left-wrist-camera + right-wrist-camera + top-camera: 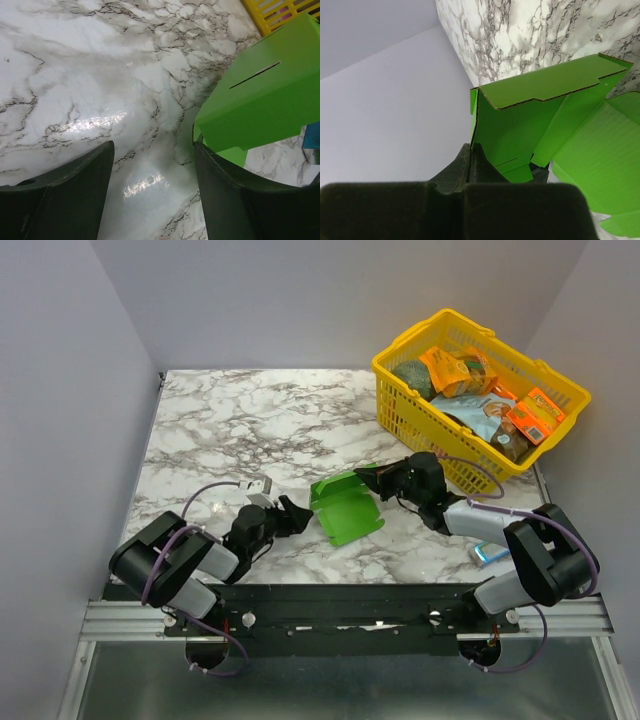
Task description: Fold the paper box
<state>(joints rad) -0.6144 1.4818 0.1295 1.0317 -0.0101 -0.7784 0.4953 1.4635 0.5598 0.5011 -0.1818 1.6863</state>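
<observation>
The paper box (348, 510) lies half-formed near the middle of the surface (240, 430), between the two arms. One wall stands raised on its far side. A flat panel spreads from that wall toward the near edge, angled a little to the right.

The right end effector (372, 476) sits at the box's far right corner. In the right wrist view its fingers are pressed fully together on the edge of the raised wall (530, 115), so it has the card pinched and propped up.

The left end effector (298, 514) is low to the surface just beside the box's left edge and points to the right at it. Its fingers are spread wide with only bare marble between them. In the left wrist view the right-hand finger (235, 200) is at the near corner of a green panel with a slot cut in it (265, 95). I cannot tell whether it touches the card.

The box therefore lies directly ahead and to the right of the open left end effector. My guess is that the next fold depends on this arm catching that near flap while the right arm steadies the wall.

Further out, a yellow basket (415, 425) of packets stands at the far right corner. A small blue pack (490, 554) lies beside the right arm.
</observation>
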